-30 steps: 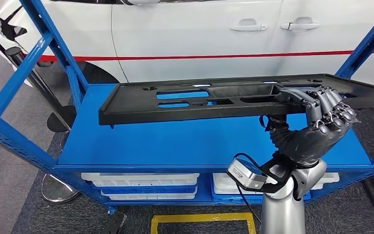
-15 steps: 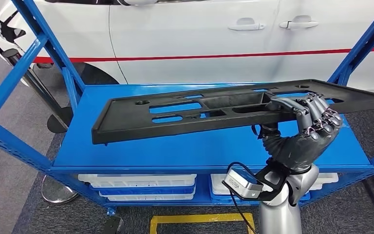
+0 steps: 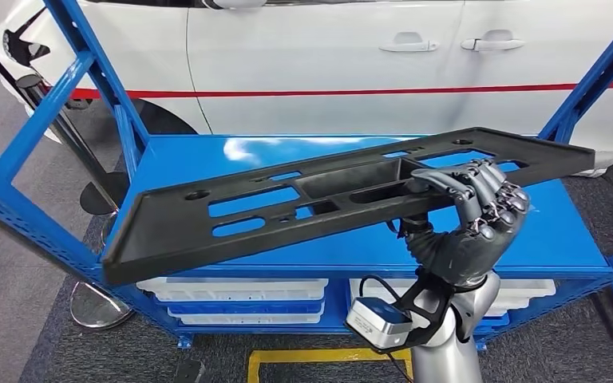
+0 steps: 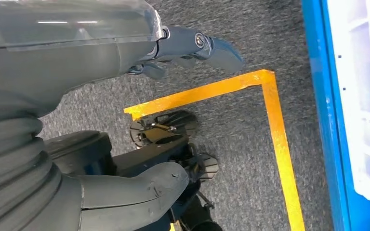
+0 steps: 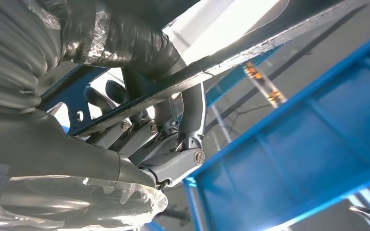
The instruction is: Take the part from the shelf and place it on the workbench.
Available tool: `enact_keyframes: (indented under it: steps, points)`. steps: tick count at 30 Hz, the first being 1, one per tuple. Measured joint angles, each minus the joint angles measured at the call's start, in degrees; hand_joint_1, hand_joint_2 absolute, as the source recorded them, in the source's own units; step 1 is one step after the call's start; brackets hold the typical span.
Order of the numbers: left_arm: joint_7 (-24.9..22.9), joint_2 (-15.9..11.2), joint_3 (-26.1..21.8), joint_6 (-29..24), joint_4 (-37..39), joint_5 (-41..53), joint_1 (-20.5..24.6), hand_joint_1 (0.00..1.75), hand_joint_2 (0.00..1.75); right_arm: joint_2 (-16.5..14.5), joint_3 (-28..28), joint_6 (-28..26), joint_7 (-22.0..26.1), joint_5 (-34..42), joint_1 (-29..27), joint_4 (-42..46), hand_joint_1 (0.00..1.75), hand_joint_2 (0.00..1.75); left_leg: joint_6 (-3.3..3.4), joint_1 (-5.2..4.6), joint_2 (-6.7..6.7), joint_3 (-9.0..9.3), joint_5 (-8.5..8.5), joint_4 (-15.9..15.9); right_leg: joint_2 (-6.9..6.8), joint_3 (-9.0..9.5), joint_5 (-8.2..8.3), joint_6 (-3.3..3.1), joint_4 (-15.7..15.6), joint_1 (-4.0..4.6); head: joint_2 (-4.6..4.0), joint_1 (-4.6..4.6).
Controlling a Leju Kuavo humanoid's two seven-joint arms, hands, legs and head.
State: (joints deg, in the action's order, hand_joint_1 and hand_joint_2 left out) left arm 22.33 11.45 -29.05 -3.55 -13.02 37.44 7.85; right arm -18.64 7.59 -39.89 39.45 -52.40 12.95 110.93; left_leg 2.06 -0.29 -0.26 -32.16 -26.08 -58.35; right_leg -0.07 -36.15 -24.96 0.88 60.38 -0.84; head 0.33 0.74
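Note:
A long black plastic part [image 3: 287, 207] with several cut-outs hangs above the blue shelf [image 3: 559, 231], tilted with its left end lower and past the shelf's front edge. My right hand [image 3: 471, 215] grips its near edge right of the middle, fingers curled over the top. From the right wrist view the part's edge [image 5: 250, 48] runs across my fingers [image 5: 173, 144], which wrap it from below. My left hand [image 4: 101, 72] hangs over the grey carpet, holding nothing, its fingers extended.
Blue uprights [image 3: 40, 120] frame the shelf left and right [image 3: 591, 88]. A white car [image 3: 351, 64] stands right behind it. White trays [image 3: 231, 299] lie on the lower level. Yellow tape [image 3: 327, 357] marks the carpet in front.
The part has swung out from the shelf: its left end has dropped and come toward me, and my right hand has pulled back and left with it.

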Motion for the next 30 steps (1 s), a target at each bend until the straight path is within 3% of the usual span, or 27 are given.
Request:
enact_keyframes:
  steps: [2,4,5,6,7,10,11,12,15,16,17,19,20,21,22,23,24,26,27,28,30]
  points:
    - [0.0,0.2,0.0,0.1,0.0,0.2,0.3,0.00,1.75,0.1,1.2,0.0,0.0,0.1,0.0,-0.4,1.71,1.75,0.82,0.16,0.21,-0.60,1.15,0.7,0.05,-1.29,-3.43,0.22,3.3,0.00,0.00,-0.02]
    - [0.0,0.3,0.0,0.4,0.0,0.4,0.6,0.00,1.75,0.3,2.0,0.0,0.0,0.0,0.0,-0.9,1.71,1.75,1.27,-0.05,0.30,-1.86,2.02,0.7,0.07,-3.53,-8.29,0.37,10.0,0.01,0.00,-0.02]
    - [-0.1,0.3,0.0,0.5,0.0,0.6,0.6,0.00,1.75,0.3,2.3,0.0,0.0,0.0,-0.1,-1.2,1.71,1.75,1.32,-0.13,0.33,-2.59,2.45,0.6,0.07,-4.20,-9.69,0.45,12.8,0.02,0.00,-0.01]
    - [-0.3,0.3,0.0,0.7,0.0,0.7,0.6,0.00,1.75,0.3,2.5,0.0,0.0,-0.1,-0.1,-1.6,1.71,1.75,1.30,-0.19,0.35,-3.36,2.89,0.4,0.06,-4.03,-9.90,0.50,14.0,0.02,0.00,-0.01]
    - [-0.4,0.2,0.0,0.7,0.0,0.9,0.6,0.00,1.75,0.4,2.7,0.0,0.0,-0.2,-0.1,-1.9,1.71,1.75,1.24,-0.22,0.35,-4.15,3.32,0.2,0.05,-2.80,-9.06,0.48,13.1,0.02,0.00,-0.01]
    - [-0.5,0.1,-0.1,0.8,0.0,0.7,0.6,0.00,1.75,0.3,3.3,0.0,0.0,-0.3,-0.1,-2.7,1.71,1.75,0.74,-0.26,0.27,-6.11,4.56,-0.6,0.04,4.57,-6.14,-0.08,3.0,0.21,0.00,0.01]
    - [-0.5,0.0,-0.1,0.8,0.0,0.6,0.5,0.00,1.75,0.3,3.5,0.0,0.0,-0.3,-0.1,-2.9,1.71,1.75,0.46,-0.27,0.25,-6.38,4.90,-0.7,0.06,6.08,-5.86,-0.34,0.7,0.37,0.00,-0.03]
    - [-0.4,0.0,-0.1,0.9,0.0,0.6,0.5,0.00,1.75,0.3,3.7,0.0,0.0,-0.3,-0.1,-3.1,1.71,1.75,0.14,-0.24,0.24,-6.51,5.26,-0.8,0.08,6.66,-5.89,-0.61,-0.5,0.54,0.00,-0.04]
    - [-0.4,-0.1,-0.2,0.9,0.0,0.6,0.5,0.00,1.75,0.3,4.0,0.0,0.0,-0.3,-0.1,-3.5,1.71,1.75,-0.95,-0.09,0.10,-6.88,5.81,-0.9,-0.10,5.85,-4.42,-1.67,-1.0,0.53,0.00,-0.13]
    - [-0.4,-0.2,-0.2,0.9,0.0,0.6,0.4,0.00,1.75,0.3,4.1,0.0,0.0,-0.3,-0.1,-3.7,1.71,1.75,-1.34,-0.02,0.03,-7.36,4.54,-1.7,-0.23,5.32,-3.70,-2.09,-1.2,0.40,0.00,-0.09]
    - [-0.4,-0.2,-0.2,0.9,0.0,0.5,0.4,0.00,1.75,0.3,4.1,0.0,0.0,-0.3,-0.1,-3.8,1.71,1.75,-1.74,0.12,-0.04,-8.08,2.10,-3.6,-0.35,4.61,-2.94,-2.41,-1.4,0.21,0.00,-0.04]
    - [-0.4,-0.3,-0.3,1.0,0.0,0.4,0.4,0.00,1.75,0.3,4.3,0.0,0.0,-0.4,0.0,-4.2,1.71,1.75,-2.51,0.47,-0.05,-9.62,-3.88,-10.0,-0.44,2.87,-1.53,-2.69,-1.4,0.20,0.00,0.06]
    - [-0.4,-0.3,-0.4,1.2,0.0,0.3,0.4,0.00,1.75,0.3,4.3,0.0,0.0,-0.6,0.0,-4.4,1.71,1.75,-2.80,0.65,-0.05,-9.96,-5.63,-13.2,-0.49,1.91,-0.79,-2.65,-1.4,0.21,0.00,0.06]
    - [-0.4,-0.3,-0.4,1.4,0.0,0.3,0.4,0.00,1.75,0.3,4.4,0.0,0.0,-1.0,0.0,-4.6,1.71,1.75,-2.99,0.78,-0.04,-9.69,-5.93,-15.2,-0.54,0.93,-0.06,-2.58,-1.3,0.21,0.00,0.06]
    - [-0.4,-0.3,-0.5,1.6,0.0,0.4,0.4,0.00,1.75,0.3,4.5,0.0,0.0,-1.4,0.0,-4.8,1.71,1.75,-3.10,0.88,-0.04,-8.65,-5.06,-15.6,-0.58,-0.07,0.68,-2.46,-1.2,0.20,0.00,0.07]
    - [-0.4,-0.2,-0.5,1.8,0.0,0.5,0.4,0.00,1.75,0.3,4.6,0.0,0.0,-2.0,0.0,-5.0,1.71,1.75,-3.10,0.95,-0.03,-6.60,-3.57,-14.0,-0.60,-1.07,1.41,-2.30,-1.2,0.17,0.00,0.07]
    - [-0.4,-0.2,-0.5,1.9,0.0,0.6,0.5,0.00,1.75,0.3,4.7,0.0,0.0,-2.4,0.0,-5.1,1.71,1.75,-3.02,0.98,-0.04,-3.66,-2.58,-10.7,-0.61,-1.94,2.12,-2.11,-1.1,0.14,0.00,0.08]
    - [-0.4,-0.2,-0.5,2.0,0.0,0.8,0.7,0.00,1.75,0.3,4.9,0.0,0.0,-3.3,0.0,-5.3,1.71,1.75,-2.51,0.73,-0.11,2.26,-3.04,-2.8,-0.62,-3.03,3.35,-1.48,-1.0,0.15,0.00,0.07]
    - [-0.5,-0.1,-0.5,2.2,0.0,1.0,0.8,0.00,1.75,0.2,5.0,0.0,0.0,-3.6,0.0,-5.3,1.71,1.75,-2.13,0.54,-0.17,3.85,-3.73,-0.2,-0.65,-3.13,3.87,-1.11,-1.1,0.13,0.00,0.06]
    - [-0.5,-0.1,-0.5,2.3,0.0,1.0,0.8,0.00,1.75,0.2,5.0,0.0,0.0,-3.8,0.0,-5.3,1.71,1.75,-1.71,0.31,-0.21,4.34,-4.05,0.9,-0.69,-3.12,4.40,-0.72,-1.2,0.10,0.00,0.04]
    - [-0.8,0.0,-0.5,2.5,0.0,1.1,0.9,0.00,1.75,0.2,5.1,0.0,0.0,-3.9,0.1,-5.4,1.71,1.75,-0.83,0.24,-0.03,3.75,-2.99,1.2,-0.61,-3.17,4.93,-0.04,-1.4,-0.01,0.00,0.03]
